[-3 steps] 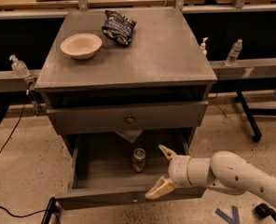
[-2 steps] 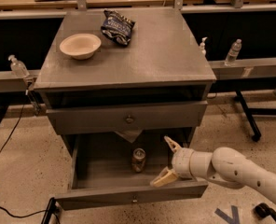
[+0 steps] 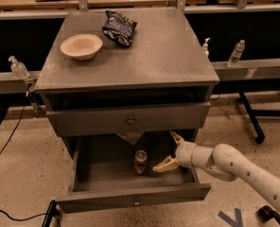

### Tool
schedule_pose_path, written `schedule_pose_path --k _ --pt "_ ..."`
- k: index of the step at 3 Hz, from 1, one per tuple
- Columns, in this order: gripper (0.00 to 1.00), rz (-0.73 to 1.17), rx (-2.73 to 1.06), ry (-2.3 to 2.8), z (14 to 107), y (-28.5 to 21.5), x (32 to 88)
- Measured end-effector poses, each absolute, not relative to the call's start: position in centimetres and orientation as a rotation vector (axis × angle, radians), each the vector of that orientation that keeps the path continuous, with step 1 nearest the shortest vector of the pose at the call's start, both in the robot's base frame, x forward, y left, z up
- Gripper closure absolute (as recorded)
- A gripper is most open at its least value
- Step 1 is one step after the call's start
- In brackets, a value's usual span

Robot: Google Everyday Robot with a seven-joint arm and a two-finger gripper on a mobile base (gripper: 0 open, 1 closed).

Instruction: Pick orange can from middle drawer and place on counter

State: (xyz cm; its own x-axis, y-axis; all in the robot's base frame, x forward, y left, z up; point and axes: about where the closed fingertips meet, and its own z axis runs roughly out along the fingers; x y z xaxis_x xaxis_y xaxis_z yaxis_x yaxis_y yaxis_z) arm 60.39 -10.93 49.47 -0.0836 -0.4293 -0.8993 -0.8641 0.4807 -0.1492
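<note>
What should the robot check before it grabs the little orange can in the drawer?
1. Middle drawer pulled open: ok, its inside is in full view.
2. Orange can upright and uncovered: ok, it stands alone on the drawer floor.
3. Gripper down in the drawer: ok, it is level with the can.
4. Fingers open: ok, spread wide.
5. Can between the fingers: not ok, it stands just beside the lower finger's tip.
6. Room on the counter: ok, the bowl and chip bag sit toward the back, and the front and right are bare.
</note>
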Motion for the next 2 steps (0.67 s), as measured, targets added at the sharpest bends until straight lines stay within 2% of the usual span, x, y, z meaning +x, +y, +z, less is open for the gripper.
schedule_pose_path --k 2 --pt "0.00 0.538 -1.123 1.756 44.3 -8.7 63.1"
